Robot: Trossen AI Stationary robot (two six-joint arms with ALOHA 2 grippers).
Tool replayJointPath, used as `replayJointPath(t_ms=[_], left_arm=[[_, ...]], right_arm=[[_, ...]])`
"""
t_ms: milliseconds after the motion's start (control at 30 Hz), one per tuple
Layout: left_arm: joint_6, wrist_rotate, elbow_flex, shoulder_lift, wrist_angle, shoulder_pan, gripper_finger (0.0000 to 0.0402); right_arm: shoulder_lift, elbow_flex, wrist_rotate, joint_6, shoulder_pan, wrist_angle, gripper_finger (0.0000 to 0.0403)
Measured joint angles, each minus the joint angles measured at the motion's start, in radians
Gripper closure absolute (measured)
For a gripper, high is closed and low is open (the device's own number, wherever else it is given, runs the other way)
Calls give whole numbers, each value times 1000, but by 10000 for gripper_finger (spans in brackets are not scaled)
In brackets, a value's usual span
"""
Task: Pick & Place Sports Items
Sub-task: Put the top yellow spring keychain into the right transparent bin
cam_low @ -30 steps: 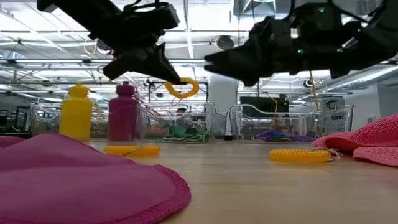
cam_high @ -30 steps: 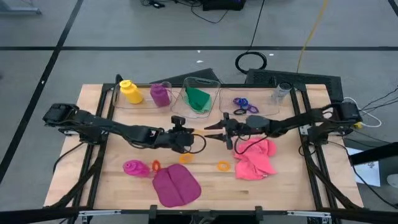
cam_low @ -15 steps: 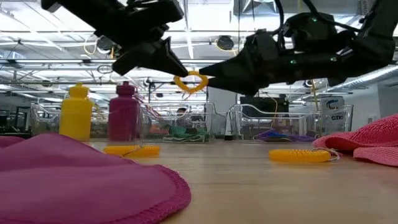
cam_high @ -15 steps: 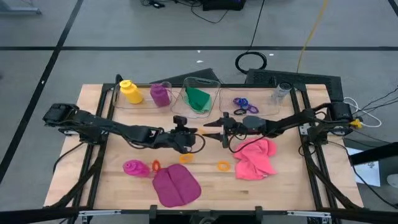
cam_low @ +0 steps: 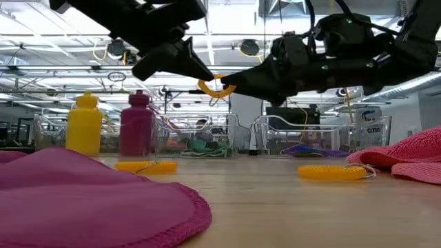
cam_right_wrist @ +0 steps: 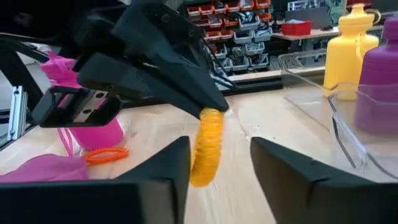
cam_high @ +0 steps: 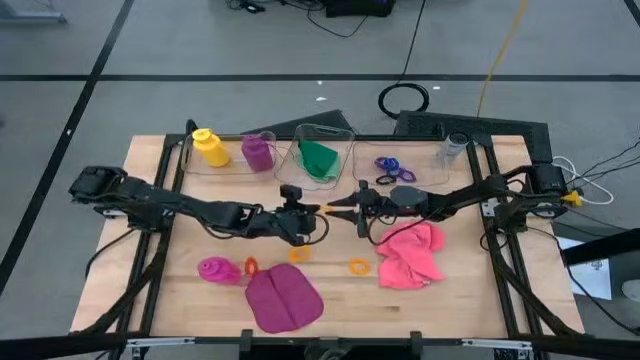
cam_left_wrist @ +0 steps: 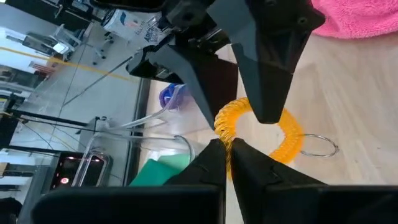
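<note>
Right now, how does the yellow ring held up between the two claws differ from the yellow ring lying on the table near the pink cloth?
The held yellow ring hangs in the air above the table; the lying yellow ring rests flat on the wood.
The held ring is pinched by the shut left claw, with the right claw around it; the lying ring is touched by no claw.
The held ring stands on edge; the lying ring is flat.
Both are yellow coiled rings.

A light wooden desk [cam_high: 450,300] stands on a grey floor [cam_high: 200,40] crossed by dark lines. Along the desk's far edge sits a row of clear plastic bins [cam_high: 325,135]. Just beyond that edge lie a coiled black cable [cam_high: 403,98] and a dark flat panel [cam_high: 470,128]. A yellow cable [cam_high: 503,45] runs across the floor behind the desk.
</note>
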Motion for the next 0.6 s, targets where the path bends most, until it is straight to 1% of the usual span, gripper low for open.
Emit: replayJointPath(t_ms=[233,367,500,600], left_arm=[[-11,0,0,0,2,21,398],[-11,0,0,0,4,30,391],[-10,1,0,0,3,36,379],[-9,1,0,0,3,36,363]], right_arm=[[0,0,0,-14,0,2,359],[0,0,0,-22,0,2,399],[0,0,0,-30,0,2,390],[0,0,0,-32,0,2,392]])
